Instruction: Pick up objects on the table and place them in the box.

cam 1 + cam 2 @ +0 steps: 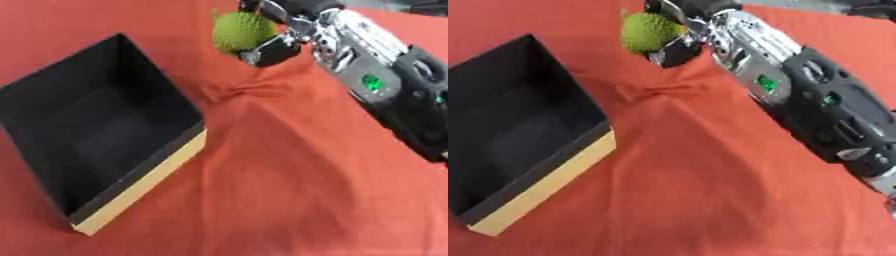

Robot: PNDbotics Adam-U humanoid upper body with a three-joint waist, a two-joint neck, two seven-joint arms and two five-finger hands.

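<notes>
In the left eye view my right hand (pixel 273 42) reaches in from the upper right, fingers curled round a bumpy green ball (pixel 242 31) at the far side of the surface (pixel 289 190), which is covered in a red cloth. The ball sits at the top edge of the view, lifted clear of the cloth. Just below my hand the cloth is bunched into a small pucker (pixel 245 91). The black box (pixel 166 97), open and with a tan edge along its near side, lies to the left, well apart from the ball, and I see nothing in it. In the right eye view the same hold shows: dark fingers wrapped over the right side of the ball, the thumb below it, my silver and black forearm (pixel 798 95) running down to the lower right. My left hand is in neither view. I judge the risk is in the carry: the ball is round and could roll out of my fingers before it is over the opening, or clip the near wall.
</notes>
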